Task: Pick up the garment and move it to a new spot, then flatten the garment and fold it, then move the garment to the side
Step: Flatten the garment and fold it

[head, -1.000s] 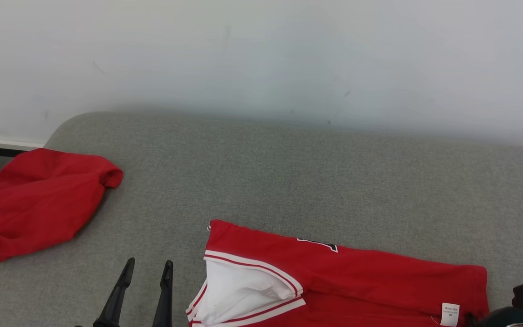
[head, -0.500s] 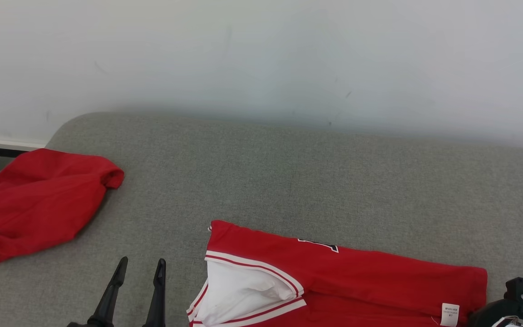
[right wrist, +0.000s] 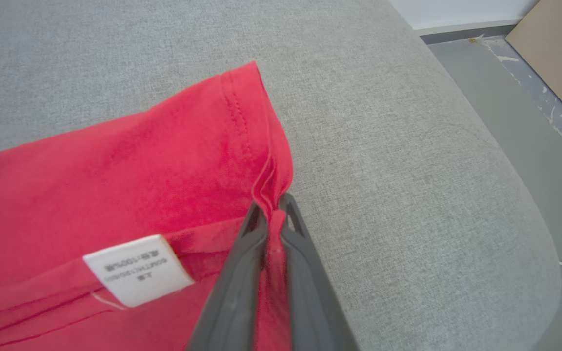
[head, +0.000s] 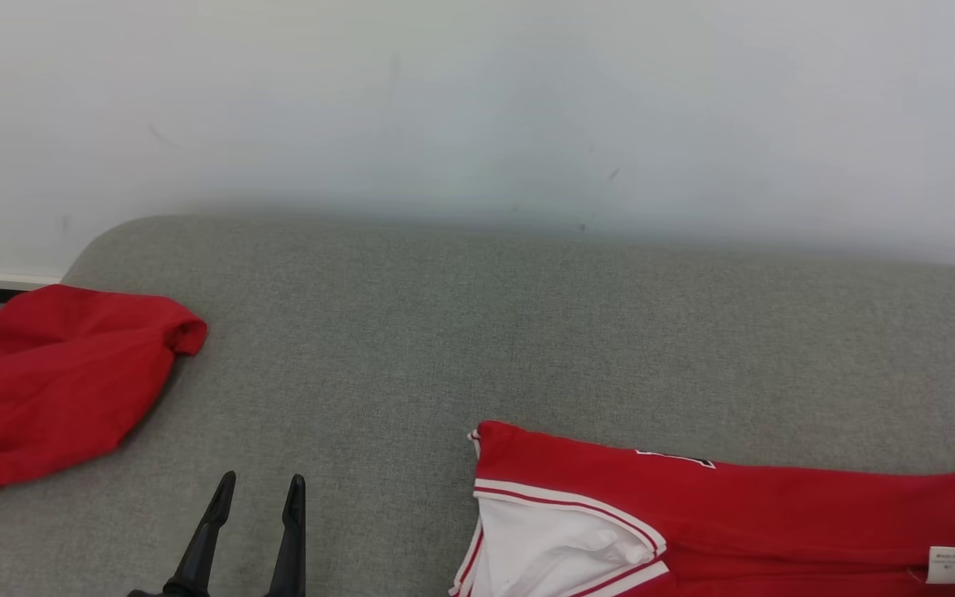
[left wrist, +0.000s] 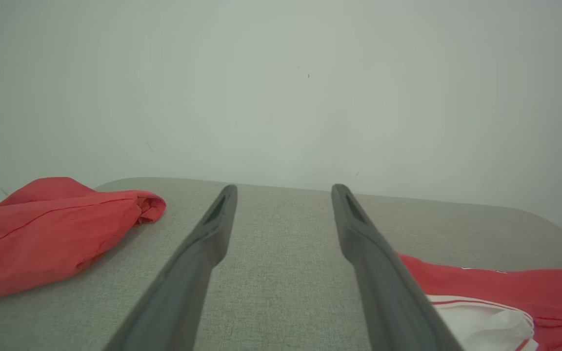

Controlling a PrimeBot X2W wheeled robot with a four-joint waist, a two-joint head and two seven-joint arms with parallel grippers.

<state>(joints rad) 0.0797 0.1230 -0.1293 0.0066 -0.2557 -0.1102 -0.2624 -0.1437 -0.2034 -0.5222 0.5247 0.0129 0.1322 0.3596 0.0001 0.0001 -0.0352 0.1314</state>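
A: As the garment (head: 734, 514) lies folded at 4 o'clock in the head view, which way does its long axis run?

B: From 9 to 3 o'clock, along the near part of the grey cushion (head: 477, 332). The white-trimmed neck opening (head: 560, 547) is at the 9 end. The care label (head: 947, 564) is close to the 3 end.

A: Right gripper (right wrist: 273, 209)?

B: It is on the 3 o'clock end. In the right wrist view the jaws are pressed together, pinching a gathered ridge of the red edge. The cloth spreads away toward 10 o'clock. The cushion's rounded corner and the floor (right wrist: 520, 97) lie off toward 2.

A: Left gripper (head: 255, 497)?

B: Its jaws are spread wide with nothing between them, over bare cushion. The neck end sits at its 3 o'clock, near but apart. A second red garment (head: 55, 381), bunched, lies at its 10 o'clock, well apart.

A: What is the reading for the move?

B: Judging by the fold, this is probably the carry-aside step. The right arm is the nearer one and has the only hold. A pull toward 3 would run along the long axis. Lifting by that one end may let the fold open. The left arm is better placed for the neck end.
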